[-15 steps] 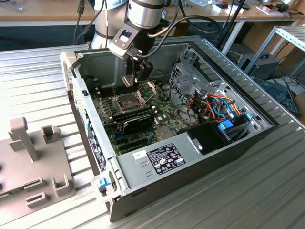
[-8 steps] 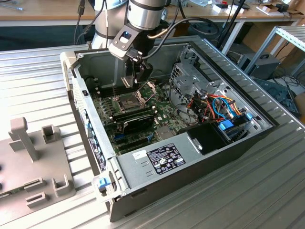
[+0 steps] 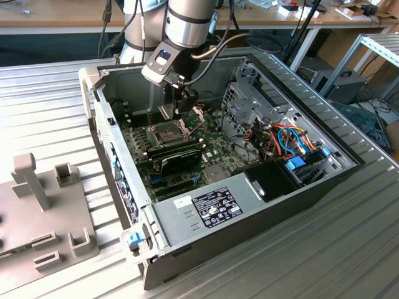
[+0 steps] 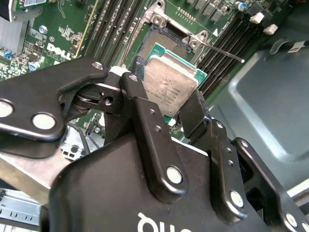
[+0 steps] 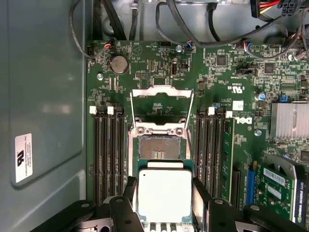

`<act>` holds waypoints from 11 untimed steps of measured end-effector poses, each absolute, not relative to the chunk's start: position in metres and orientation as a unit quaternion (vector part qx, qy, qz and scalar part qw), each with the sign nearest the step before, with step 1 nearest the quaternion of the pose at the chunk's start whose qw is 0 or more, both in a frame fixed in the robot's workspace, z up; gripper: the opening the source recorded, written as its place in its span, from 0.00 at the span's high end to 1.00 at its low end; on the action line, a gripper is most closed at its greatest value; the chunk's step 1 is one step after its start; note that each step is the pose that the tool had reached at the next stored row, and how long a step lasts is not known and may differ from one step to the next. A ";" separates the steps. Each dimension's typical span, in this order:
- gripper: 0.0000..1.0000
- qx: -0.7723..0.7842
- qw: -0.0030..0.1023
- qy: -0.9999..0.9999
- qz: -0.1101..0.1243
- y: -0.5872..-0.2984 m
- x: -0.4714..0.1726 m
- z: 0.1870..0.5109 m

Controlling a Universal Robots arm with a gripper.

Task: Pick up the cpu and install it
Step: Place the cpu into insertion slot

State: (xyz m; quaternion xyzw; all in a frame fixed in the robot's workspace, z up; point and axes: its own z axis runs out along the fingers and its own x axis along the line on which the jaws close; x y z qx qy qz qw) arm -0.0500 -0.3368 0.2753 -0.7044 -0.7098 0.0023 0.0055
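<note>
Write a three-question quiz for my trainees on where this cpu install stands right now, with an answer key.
1. True or false: the cpu is already seated in the socket.
2. The socket's hinged frame is: A) swung open, B) closed over the cpu, C) taken off the board.
3. Fill in: the gripper is shut on the ____.

Key: 1 false, the socket is bare and the cpu is held clear of it; 2 A; 3 cpu.
</note>
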 end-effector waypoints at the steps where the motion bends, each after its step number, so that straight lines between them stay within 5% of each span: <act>1: 0.45 -0.704 0.004 -0.710 0.001 -0.337 -0.050 0.274; 11: 0.45 -0.685 0.000 -0.728 -0.003 -0.337 -0.050 0.265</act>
